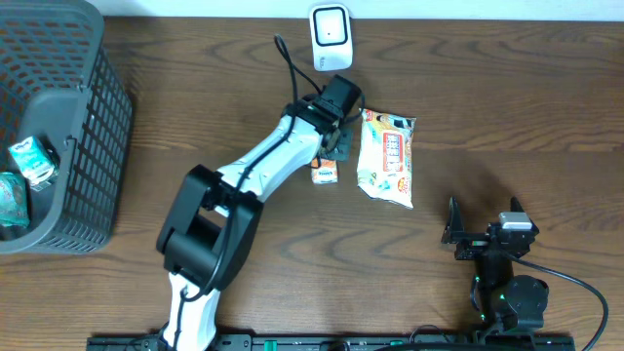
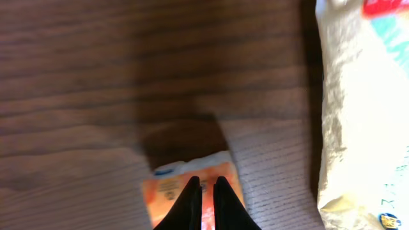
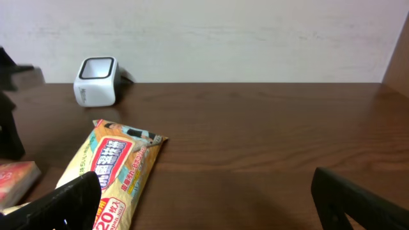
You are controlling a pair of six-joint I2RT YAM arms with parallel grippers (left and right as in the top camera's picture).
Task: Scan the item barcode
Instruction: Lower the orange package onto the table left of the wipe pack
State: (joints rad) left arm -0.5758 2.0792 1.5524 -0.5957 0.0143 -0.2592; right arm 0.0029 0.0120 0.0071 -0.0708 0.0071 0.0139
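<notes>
Jaws closed over orange ctn (image 2: 163, 195).

the left arm (image 1: 268, 156) has white shells between bulky black joints, and a black cable (image 1: 286, 60) loops off near its wrist. the left gripper (image 2: 204, 185) ends in tapered black fingers (image 2: 189, 206). the right arm (image 1: 507, 288) is all black, topped by a pale grey block (image 1: 517, 224).

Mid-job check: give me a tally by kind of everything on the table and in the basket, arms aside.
Barcode scanner: 1
Small orange carton: 1
Snack bag: 1
Mesh basket: 1
Teal packs inside the basket: 2
Total: 6
</notes>
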